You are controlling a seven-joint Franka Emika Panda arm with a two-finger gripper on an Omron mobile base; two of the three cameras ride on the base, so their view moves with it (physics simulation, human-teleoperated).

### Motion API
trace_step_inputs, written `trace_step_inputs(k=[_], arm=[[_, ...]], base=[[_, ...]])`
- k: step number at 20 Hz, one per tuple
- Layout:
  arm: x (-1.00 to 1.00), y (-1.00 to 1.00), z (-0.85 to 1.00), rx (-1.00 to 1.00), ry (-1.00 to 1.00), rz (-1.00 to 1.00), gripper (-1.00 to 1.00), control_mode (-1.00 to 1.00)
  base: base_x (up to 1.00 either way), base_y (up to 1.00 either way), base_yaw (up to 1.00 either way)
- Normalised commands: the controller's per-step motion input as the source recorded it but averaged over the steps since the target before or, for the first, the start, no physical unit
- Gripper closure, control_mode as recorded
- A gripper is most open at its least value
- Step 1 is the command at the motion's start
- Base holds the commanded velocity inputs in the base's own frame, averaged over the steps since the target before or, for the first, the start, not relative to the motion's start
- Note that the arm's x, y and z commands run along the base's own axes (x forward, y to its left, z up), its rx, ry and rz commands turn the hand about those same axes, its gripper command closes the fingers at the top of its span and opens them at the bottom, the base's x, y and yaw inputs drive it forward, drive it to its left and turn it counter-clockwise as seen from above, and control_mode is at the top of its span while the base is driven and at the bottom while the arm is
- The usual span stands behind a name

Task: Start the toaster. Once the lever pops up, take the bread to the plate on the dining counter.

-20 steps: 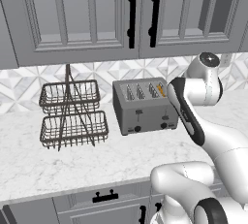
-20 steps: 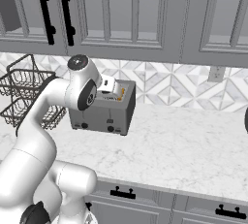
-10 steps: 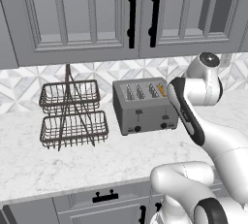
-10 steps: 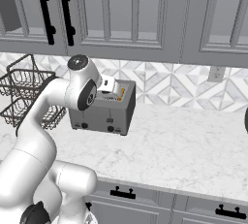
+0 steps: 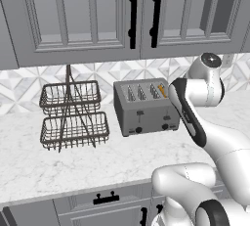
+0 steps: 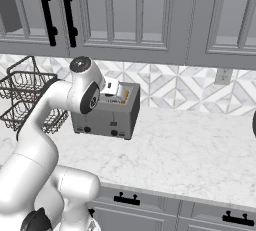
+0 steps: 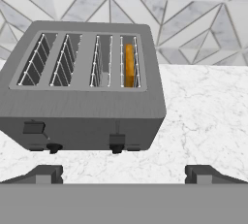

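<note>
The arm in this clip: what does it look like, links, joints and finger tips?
The arm is built of smooth, rounded white links with dark grey-black joint bands and a round dark cap with a pale centre at the wrist. No cables or markings show. In the hand view, the gripper ends in two small, blocky dark grey finger tips.

Counter [image 5: 73,164] in front of the toaster [image 5: 145,108] lay bare, giving open access to its front face and both tabs. Right of the toaster, the counter ran free along the tiled wall [image 6: 170,87]. To its left stood the wire rack [image 5: 73,115], near but apart, with a gap between. Cabinets [image 5: 97,14] hung above, leaving room over the slots. Claw [image 7: 124,173] stood wide open, short of the toaster front, nothing between the fingers.
</note>
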Motion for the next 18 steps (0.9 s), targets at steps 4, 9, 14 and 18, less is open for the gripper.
trace_step_inputs(k=[4, 9, 14, 18], arm=[[0.00, 0.00, 0.00, 0.00, 0.00, 0.00, -1.00, -1.00], [0.00, 0.00, 0.00, 0.00, 0.00, 0.00, -1.00, -1.00], [0.00, 0.00, 0.00, 0.00, 0.00, 0.00, -1.00, -1.00], [0.00, 0.00, 0.00, 0.00, 0.00, 0.00, -1.00, -1.00]], base=[[0.00, 0.00, 0.00], [0.00, 0.00, 0.00], [0.00, 0.00, 0.00], [0.00, 0.00, 0.00]])
